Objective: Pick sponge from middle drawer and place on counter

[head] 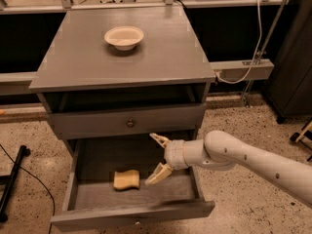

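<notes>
The pale-yellow sponge lies on the floor of the open middle drawer, left of centre. My gripper is inside the drawer opening, to the right of the sponge and a little above it, apart from it. Its two cream fingers are spread open and hold nothing. The white arm reaches in from the lower right. The grey counter tops the cabinet.
A cream round bowl stands on the counter near its back. A closed drawer front with a round knob sits above the open drawer. A black pole lies on the speckled floor at left. A white cable hangs at right.
</notes>
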Tool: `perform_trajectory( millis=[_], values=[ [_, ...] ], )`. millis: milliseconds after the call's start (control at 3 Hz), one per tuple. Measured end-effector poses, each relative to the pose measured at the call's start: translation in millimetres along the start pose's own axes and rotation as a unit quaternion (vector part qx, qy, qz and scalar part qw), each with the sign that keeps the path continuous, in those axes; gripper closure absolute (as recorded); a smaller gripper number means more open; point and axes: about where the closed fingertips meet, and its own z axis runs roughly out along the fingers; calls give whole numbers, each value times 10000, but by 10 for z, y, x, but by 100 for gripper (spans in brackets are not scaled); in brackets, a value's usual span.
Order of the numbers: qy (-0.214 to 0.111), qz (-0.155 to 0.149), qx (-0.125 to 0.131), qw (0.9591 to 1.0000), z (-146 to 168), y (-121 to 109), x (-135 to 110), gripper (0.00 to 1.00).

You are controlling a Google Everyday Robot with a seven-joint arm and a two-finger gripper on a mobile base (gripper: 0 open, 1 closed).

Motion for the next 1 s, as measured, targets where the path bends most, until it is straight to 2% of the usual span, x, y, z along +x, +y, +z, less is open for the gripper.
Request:
perform_trajectory(
  millis=[667, 1000],
  values=[
    [163, 434, -122, 9988, 453, -170, 509, 0],
    [-50, 453, -247, 9987, 677, -174, 678, 0]
  ],
)
